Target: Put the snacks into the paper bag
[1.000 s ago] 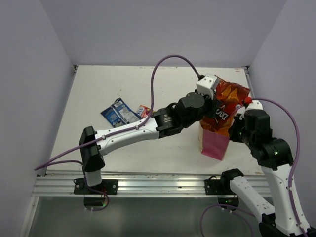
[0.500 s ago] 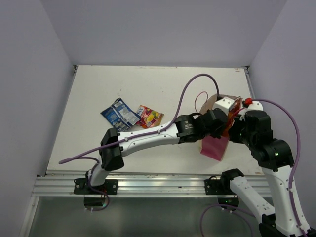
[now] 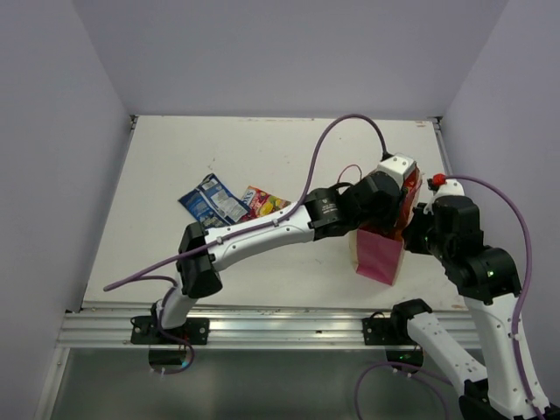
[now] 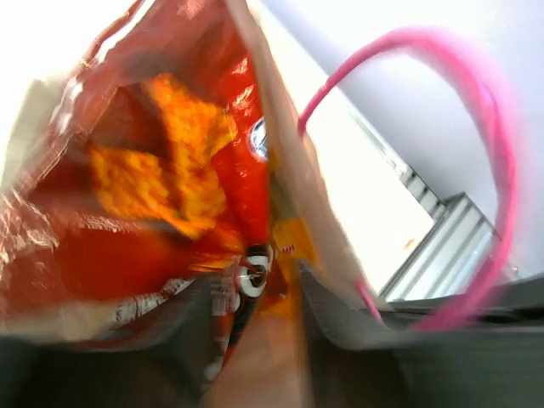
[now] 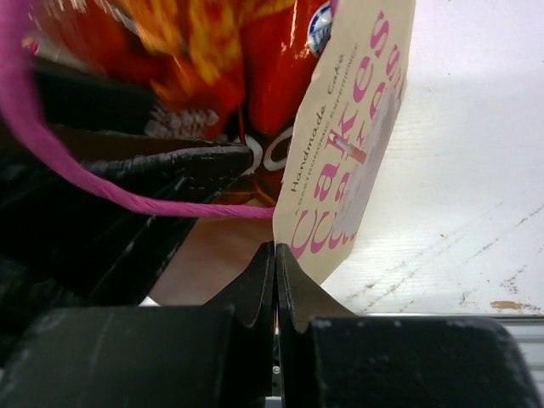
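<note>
The paper bag [image 3: 381, 254] stands upright at the table's right side. My right gripper [image 3: 416, 224] is shut on its near wall [image 5: 357, 127], pinching the paper edge between its fingertips [image 5: 274, 248]. My left gripper [image 3: 395, 187] reaches down into the bag's mouth, open, with its fingers apart [image 4: 255, 289]. The dark red Doritos packet [image 4: 153, 153] lies inside the bag against the left finger [image 4: 170, 340]. A pink cord handle [image 4: 497, 127] loops beside it. On the table to the left lie a blue-white packet [image 3: 210, 199] and a small pink-yellow candy packet [image 3: 265, 202].
The bag stands close to the table's right edge [image 3: 442, 149] and the purple side wall. An aluminium rail [image 3: 280, 328] runs along the near edge. The left arm's purple cable [image 3: 337, 131] arches over the table's middle.
The left gripper lowered the dark red Doritos packet from above the bag down into it, then opened. The right gripper kept its hold on the bag.
</note>
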Available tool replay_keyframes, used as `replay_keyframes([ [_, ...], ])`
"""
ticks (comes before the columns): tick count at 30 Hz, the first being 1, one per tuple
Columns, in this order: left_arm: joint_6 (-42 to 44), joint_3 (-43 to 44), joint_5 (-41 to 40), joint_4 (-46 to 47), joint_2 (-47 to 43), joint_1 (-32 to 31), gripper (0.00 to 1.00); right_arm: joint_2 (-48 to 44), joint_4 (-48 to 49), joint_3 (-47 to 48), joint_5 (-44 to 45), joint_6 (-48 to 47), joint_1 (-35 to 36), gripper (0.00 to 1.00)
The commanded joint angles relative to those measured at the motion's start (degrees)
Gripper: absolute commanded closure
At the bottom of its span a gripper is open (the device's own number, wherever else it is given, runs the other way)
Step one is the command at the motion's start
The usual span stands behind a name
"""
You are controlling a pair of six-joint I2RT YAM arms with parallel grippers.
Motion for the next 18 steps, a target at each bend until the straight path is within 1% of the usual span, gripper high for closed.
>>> replay_keyframes([
  [1, 6.3, 6.8, -5.7, 7.4, -3.2, 0.2, 0.45, -0.3, 0.4, 0.5, -0.8, -1.2, 0.0, 1.0],
  [2, 7.0, 6.2, -7.3, 8.4, -4.5, 0.2, 0.3, -0.3, 0.4, 0.5, -0.7, -1.2, 0.1, 1.0],
  [3, 8.6, 3.7, -10.6, 9.5, -5.9, 0.2, 0.26, -0.2, 0.4, 0.5, -0.8, -1.3, 0.0, 1.0],
  [5, 9.9, -1.9, -15.6, 14.0, -12.6, 0.3, 0.25, -0.2, 0.5, 0.5, -0.8, -1.3, 0.1, 1.0],
  [6, 11.1, -5.3, -20.8, 16.0, -18.2, 0.3, 0.21, -0.2, 0.5, 0.4, -0.8, -1.4, 0.0, 1.0],
  [7, 11.8, -13.5, -23.0, 20.4, -21.1, 0.4, 0.19, -0.3, 0.6, 0.3, -0.8, -1.3, 0.1, 1.0],
  [8, 12.6, -17.2, -24.7, 22.3, -23.9, 0.7, 0.17, -0.3, 0.6, 0.0, -0.8, -1.4, 0.1, 1.0],
  [9, 13.1, -21.3, -27.9, 23.8, -29.2, 1.1, 0.15, -0.3, 0.7, 0.0, -0.8, -1.4, 0.0, 1.0],
  [10, 12.4, -27.4, -30.0, 24.5, -31.5, 2.6, 0.14, -0.3, 0.8, 0.0, -0.9, -1.4, 0.1, 1.0],
  [11, 10.6, -30.0, -31.9, 22.8, -33.4, 3.7, 0.13, -0.3, 0.8, -0.2, -1.0, -1.4, 0.1, 1.0],
  [12, 4.4, -31.6, -34.6, 19.7, -36.3, 5.6, 0.12, -0.3, 0.9, -0.2, -1.0, -1.4, 0.0, 1.0],
  [13, 1.0, -33.0, -35.8, 11.5, -37.4, 10.5, 0.12, -0.3, 0.9, -0.2, -1.1, -1.4, 0.1, 1.0],
  [14, -2.1, -36.4, -36.5, 7.7, -38.3, 13.2, 0.12, -0.4, 0.9, -0.2, -1.1, -1.3, 0.1, 1.0],
  [15, -6.2, -38.2, -36.0, 4.8, -39.8, 16.1, 0.12, -0.5, 0.9, -0.3, -1.1, -1.3, 0.1, 1.0],
  [16, -6.8, -40.8, -35.2, 2.1, -40.5, 21.7, 0.12, -0.5, 0.9, -0.2, -1.1, -1.3, 0.0, 1.0],
  [17, -7.0, -45.0, -34.1, 1.6, -40.9, 24.2, 0.1, -0.3, 0.9, -0.3, -1.4, -1.4, 0.1, 1.0],
  [18, -8.3, -46.7, -30.9, -0.2, -40.4, 26.9, 0.07, -0.4, 1.0, -0.5, -1.5, -1.3, 0.1, 1.0],
])
